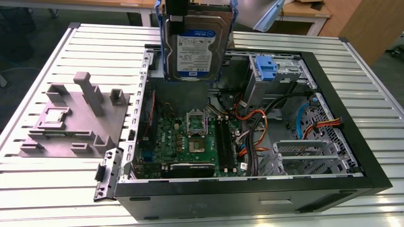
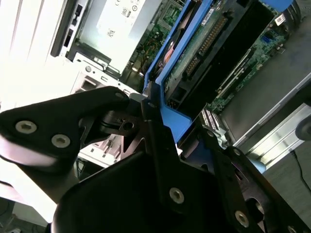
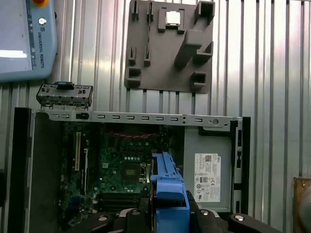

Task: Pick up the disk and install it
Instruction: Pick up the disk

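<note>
One hand (image 3: pixel 170 216) clenched on one disk (image 1: pixel 194 45), held upright above one open computer case (image 1: pixel 252 201); one grey fixture block (image 1: pixel 75 118) lay beside it on the desk (image 1: pixel 50 194).

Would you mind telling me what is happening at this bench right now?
The arm's gripper is clamped on the disk by its blue carrier, holding it upright in the air above the open computer case. The disk is not yet seated in a bay.
</note>
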Motion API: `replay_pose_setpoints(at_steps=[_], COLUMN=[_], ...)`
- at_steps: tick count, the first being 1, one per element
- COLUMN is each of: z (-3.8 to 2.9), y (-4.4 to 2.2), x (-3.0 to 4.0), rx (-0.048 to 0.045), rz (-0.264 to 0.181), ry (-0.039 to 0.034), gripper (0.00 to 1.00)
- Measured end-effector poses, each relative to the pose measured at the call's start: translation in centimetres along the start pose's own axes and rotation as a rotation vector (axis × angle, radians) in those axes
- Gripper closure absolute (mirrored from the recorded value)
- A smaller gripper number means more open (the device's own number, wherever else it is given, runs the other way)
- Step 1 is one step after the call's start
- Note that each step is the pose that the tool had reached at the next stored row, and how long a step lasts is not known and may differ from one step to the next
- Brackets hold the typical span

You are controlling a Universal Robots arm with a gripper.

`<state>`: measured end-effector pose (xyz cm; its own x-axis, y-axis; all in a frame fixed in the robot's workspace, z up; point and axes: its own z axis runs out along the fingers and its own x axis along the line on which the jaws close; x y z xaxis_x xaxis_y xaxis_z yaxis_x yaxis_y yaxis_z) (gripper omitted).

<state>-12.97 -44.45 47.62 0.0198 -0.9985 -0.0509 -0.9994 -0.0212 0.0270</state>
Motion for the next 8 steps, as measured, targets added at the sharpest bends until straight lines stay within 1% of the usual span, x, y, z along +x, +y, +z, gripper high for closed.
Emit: replay_pose_setpoints(at_steps=[2,3,4,8], z=[0.15,0.19,0.22,0.31], y=[-0.3,-0.56,-0.92,-2.69], x=[0.26,0.32,0.35,0.4], rx=[0.0004,0.0001,0.0001,0.0001], rz=[0.0,0.0,0.0,0.0], ry=[-0.0005,-0.0001,0.0,0.0], gripper=[0.63,0.63,0.63,0.63])
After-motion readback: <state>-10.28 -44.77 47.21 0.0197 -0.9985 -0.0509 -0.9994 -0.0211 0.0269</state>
